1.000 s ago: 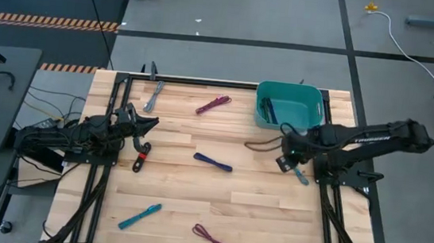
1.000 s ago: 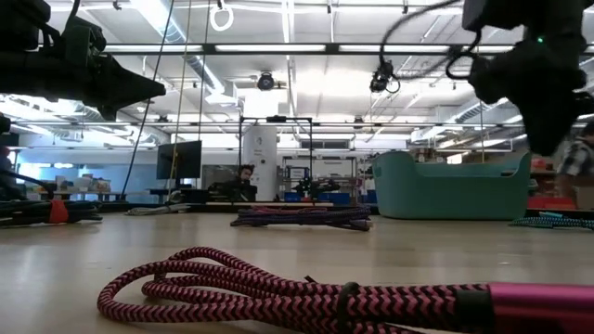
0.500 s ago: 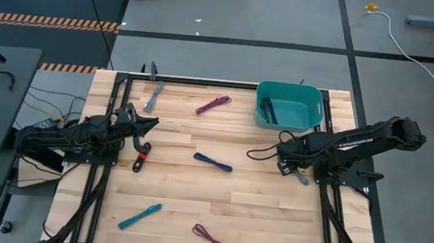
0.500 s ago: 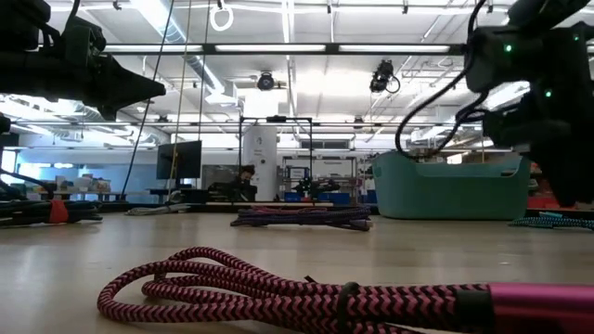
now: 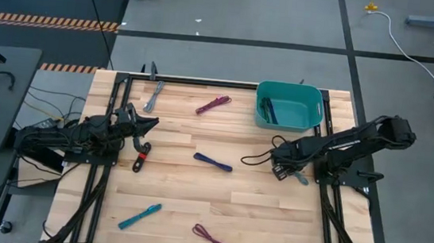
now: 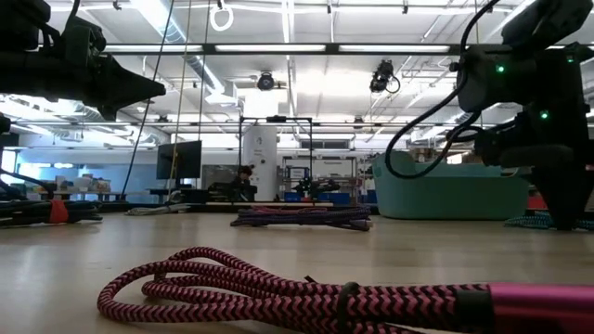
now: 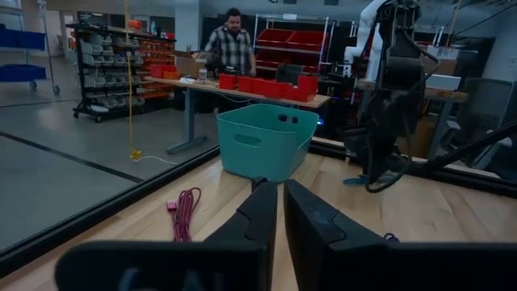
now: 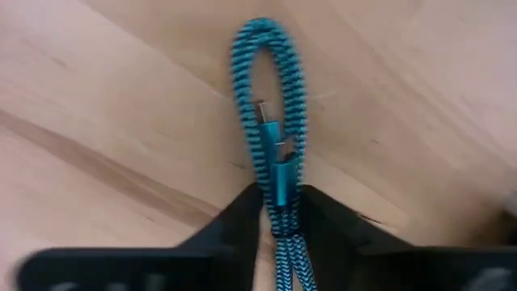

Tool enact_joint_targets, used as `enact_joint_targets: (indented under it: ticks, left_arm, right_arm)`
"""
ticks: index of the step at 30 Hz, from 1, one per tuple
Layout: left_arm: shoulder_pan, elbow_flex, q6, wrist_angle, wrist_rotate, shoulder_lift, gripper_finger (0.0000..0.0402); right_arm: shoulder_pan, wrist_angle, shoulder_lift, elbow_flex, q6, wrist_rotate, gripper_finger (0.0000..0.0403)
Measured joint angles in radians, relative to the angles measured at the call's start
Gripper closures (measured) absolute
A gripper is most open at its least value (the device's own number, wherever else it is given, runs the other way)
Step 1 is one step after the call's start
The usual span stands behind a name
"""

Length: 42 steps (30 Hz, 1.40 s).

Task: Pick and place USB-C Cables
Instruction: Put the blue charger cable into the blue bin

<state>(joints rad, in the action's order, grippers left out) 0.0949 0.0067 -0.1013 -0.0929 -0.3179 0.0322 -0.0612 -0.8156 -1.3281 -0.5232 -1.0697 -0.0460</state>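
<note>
Teal bin (image 7: 265,141) ahead, jaws closed.

A light wooden worktop (image 5: 257,205) stands on a grey concrete floor (image 5: 235,12) marked with dark lines and hazard striping (image 5: 43,19). Beyond, long ceiling lights (image 6: 306,48), shelving with red bins (image 7: 287,48), and a person (image 7: 232,44) standing.
</note>
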Motion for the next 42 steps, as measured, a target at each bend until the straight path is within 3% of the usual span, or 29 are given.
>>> enact_joint_targets:
  ticks: [3, 7, 10, 16, 20, 25, 30, 37, 42]
  left_arm:
    - [0.0, 0.0, 0.0, 0.0, 0.0, 0.0, 0.0366]
    - [0.0, 0.0, 0.0, 0.0, 0.0, 0.0, 0.0369]
    - [0.0, 0.0, 0.0, 0.0, 0.0, 0.0, 0.0373]
    - [0.0, 0.0, 0.0, 0.003, 0.0, 0.0, 0.0375]
    - [0.0, 0.0, 0.0, 0.0, 0.0, 0.0, 0.0369]
    - [0.0, 0.0, 0.0, 0.0, 0.0, 0.0, 0.0366]
    - [0.0, 0.0, 0.0, 0.0, 0.001, 0.0, 0.0372]
    - [0.0, 0.0, 0.0, 0.0, 0.0, 0.0, 0.0367]
    - [0.0, 0.0, 0.0, 0.0, 0.0, 0.0, 0.0363]
  right_arm:
    - [0.0, 0.016, 0.016, 0.001, 0.0, 0.009, 0.038]
    - [-0.006, 0.069, 0.055, 0.004, -0.043, 0.019, 0.0369]
    - [-0.014, 0.206, 0.101, -0.042, -0.087, -0.023, 0.0368]
    - [-0.001, 0.604, 0.162, -0.098, -0.029, -0.213, 0.0382]
    - [0.062, 0.667, 0.168, -0.177, 0.077, -0.317, 0.0382]
    - [0.214, 0.475, 0.158, -0.361, 0.257, -0.327, 0.038]
    - [0.441, 0.251, 0.148, -0.513, 0.416, -0.33, 0.0382]
    - [0.76, 0.12, 0.114, -0.467, 0.524, -0.223, 0.0382]
    - [0.852, 0.146, 0.018, -0.391, 0.52, -0.083, 0.0381]
